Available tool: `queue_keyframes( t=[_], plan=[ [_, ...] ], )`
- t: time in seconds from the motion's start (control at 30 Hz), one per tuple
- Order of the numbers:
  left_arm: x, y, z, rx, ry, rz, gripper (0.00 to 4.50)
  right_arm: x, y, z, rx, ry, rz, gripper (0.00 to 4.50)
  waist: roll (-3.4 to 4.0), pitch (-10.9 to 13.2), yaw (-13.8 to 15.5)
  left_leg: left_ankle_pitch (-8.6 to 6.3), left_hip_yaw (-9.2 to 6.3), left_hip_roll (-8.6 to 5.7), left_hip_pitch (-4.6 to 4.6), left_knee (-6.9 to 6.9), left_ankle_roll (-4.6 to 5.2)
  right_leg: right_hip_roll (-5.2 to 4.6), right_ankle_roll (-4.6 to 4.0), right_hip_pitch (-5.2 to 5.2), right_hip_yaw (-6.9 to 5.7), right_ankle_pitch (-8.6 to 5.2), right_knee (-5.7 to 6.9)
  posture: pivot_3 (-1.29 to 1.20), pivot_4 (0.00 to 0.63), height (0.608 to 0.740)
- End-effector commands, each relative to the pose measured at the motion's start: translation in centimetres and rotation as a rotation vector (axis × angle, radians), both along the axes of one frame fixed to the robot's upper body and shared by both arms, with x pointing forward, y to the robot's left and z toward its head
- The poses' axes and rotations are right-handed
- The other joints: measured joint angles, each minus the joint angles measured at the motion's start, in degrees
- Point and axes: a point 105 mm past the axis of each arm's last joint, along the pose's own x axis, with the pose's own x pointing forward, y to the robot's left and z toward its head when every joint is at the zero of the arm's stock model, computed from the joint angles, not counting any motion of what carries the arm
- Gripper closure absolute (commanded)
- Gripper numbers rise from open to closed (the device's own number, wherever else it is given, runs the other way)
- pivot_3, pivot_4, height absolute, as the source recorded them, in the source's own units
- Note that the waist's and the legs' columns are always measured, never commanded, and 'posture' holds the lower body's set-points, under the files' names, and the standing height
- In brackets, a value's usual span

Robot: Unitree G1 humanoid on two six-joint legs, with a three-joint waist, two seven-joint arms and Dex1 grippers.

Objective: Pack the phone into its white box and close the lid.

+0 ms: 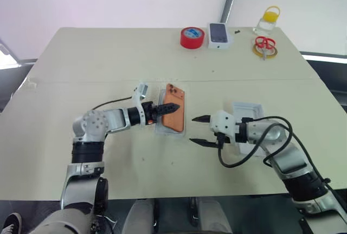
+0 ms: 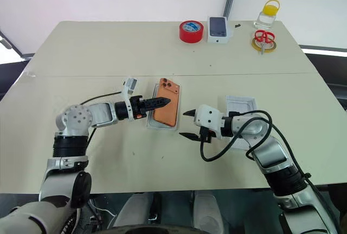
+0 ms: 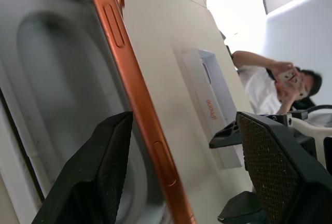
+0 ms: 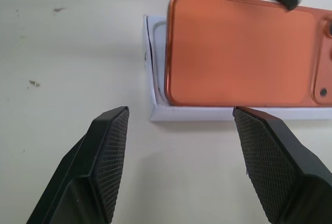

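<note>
Orange phone point(image 2: 166, 109) lying back-up on the white box point(image 2: 152, 124), near the middle of the table point(image 2: 97, 55), camera cluster toward the far edge. Not seated flush: overhanging the tray's rim on one long side, tilted, with white tray wall exposed along the other side and the near end. Left gripper point(image 2: 158, 102) over the phone's left long edge, fingers apart, nothing clamped between them; in the left wrist view the phone's orange side rail runs up between the two pads. Right gripper point(image 2: 188, 124) just right of the tray, near its front corner, fingers spread wide and empty, pointing toward the phone. The lid point(image 2: 240, 106) lying open side up on the table behind the right gripper, partly covered by the right wrist, well apart from the tray.

Along the far edge of the table: red tape roll point(image 2: 191, 31), sealed white box with a phone picture point(image 2: 219, 30) just beside it, red-handled scissors point(image 2: 264, 38) resting on a yellow tape ring point(image 2: 255, 44), clear bottle with yellow cap point(image 2: 269, 13) toward the far right corner. A person point(image 3: 270, 84) visible beyond the table in the left wrist view.
</note>
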Motion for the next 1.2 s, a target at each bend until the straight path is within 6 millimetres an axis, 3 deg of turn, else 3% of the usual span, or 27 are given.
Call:
queue_keyframes(
  t=[0.03,0.47,0.57,0.6,0.7,0.83,0.87,0.97,1.07,1.2],
  plan=[
    [-0.3,0.2,0.9,0.055,-0.05,-0.017,1.19,0.3,0.1,0.8,0.007,-0.038,0.007,1.15,0.0,0.0,-0.01,0.0,0.0,0.0,0.0,0.0,0.0,0.0,0.0,0.0,0.0,0.0,0.0,0.0,0.15,0.74],
    [-0.5,3.3,1.5,0.153,-0.092,0.051,1.19,0.7,0.4,0.7,0.005,-0.053,0.017,1.15,0.0,0.0,-0.04,0.0,0.0,0.0,0.01,0.0,-0.01,0.0,0.0,0.0,0.0,0.0,0.01,0.0,0.15,0.74],
    [0.3,4.4,1.9,0.211,-0.173,0.117,1.19,1.3,0.1,0.8,0.0,-0.068,-0.01,1.15,0.0,0.0,-0.12,0.0,0.0,0.0,0.0,0.0,-0.01,0.0,0.0,0.0,0.0,0.0,0.01,0.0,0.15,0.74],
    [0.9,5.1,1.8,0.244,-0.202,0.162,1.41,1.8,-0.2,1.0,-0.002,-0.087,-0.031,1.15,0.01,0.0,-0.13,0.01,0.0,0.0,0.01,0.0,-0.01,0.0,0.0,0.0,0.0,0.0,0.01,0.0,0.15,0.74],
    [2.4,7.4,0.6,0.427,-0.314,0.258,2.4,3.3,-1.3,1.5,-0.017,-0.159,-0.102,2.0,0.02,0.0,-0.16,0.02,0.02,0.01,0.03,-0.01,-0.03,0.0,-0.02,-0.01,0.01,0.0,0.02,0.0,0.15,0.74],
    [3.2,8.1,-0.9,0.558,-0.418,0.277,4.48,5.0,-2.1,1.5,-0.054,-0.217,-0.178,4.11,0.01,0.0,-0.03,0.02,0.07,0.0,0.03,-0.03,-0.03,0.0,-0.13,-0.02,0.05,-0.06,0.02,0.0,0.15,0.74],
    [3.3,7.8,-1.2,0.575,-0.45,0.26,4.5,5.5,-2.2,1.4,-0.069,-0.237,-0.197,4.46,0.01,0.0,0.08,0.02,0.06,0.01,0.01,-0.02,-0.03,-0.01,-0.14,-0.03,0.05,-0.07,0.01,0.0,0.15,0.74],
    [3.2,6.8,-2.1,0.549,-0.479,0.225,4.5,6.3,-2.0,1.1,-0.081,-0.262,-0.227,4.46,0.01,0.0,0.27,0.01,0.07,-0.01,-0.01,0.0,-0.02,-0.05,-0.18,-0.03,0.05,-0.08,0.0,0.0,0.15,0.74],
    [2.4,5.2,-5.3,0.666,-0.547,0.079,4.5,6.8,-1.2,-0.6,-0.133,-0.274,-0.229,4.46,0.04,-0.02,0.04,0.01,0.08,0.0,0.02,-0.02,-0.02,-0.05,-0.12,-0.02,0.05,-0.05,0.01,0.0,0.15,0.74],
    [2.2,2.5,-5.3,0.614,-0.565,0.008,4.5,6.9,-0.3,-1.2,-0.134,-0.273,-0.211,4.46,0.06,-0.01,0.23,0.01,0.11,-0.01,0.01,-0.02,0.0,-0.06,-0.09,-0.03,0.05,-0.03,0.03,0.0,0.15,0.74]
  ],
)
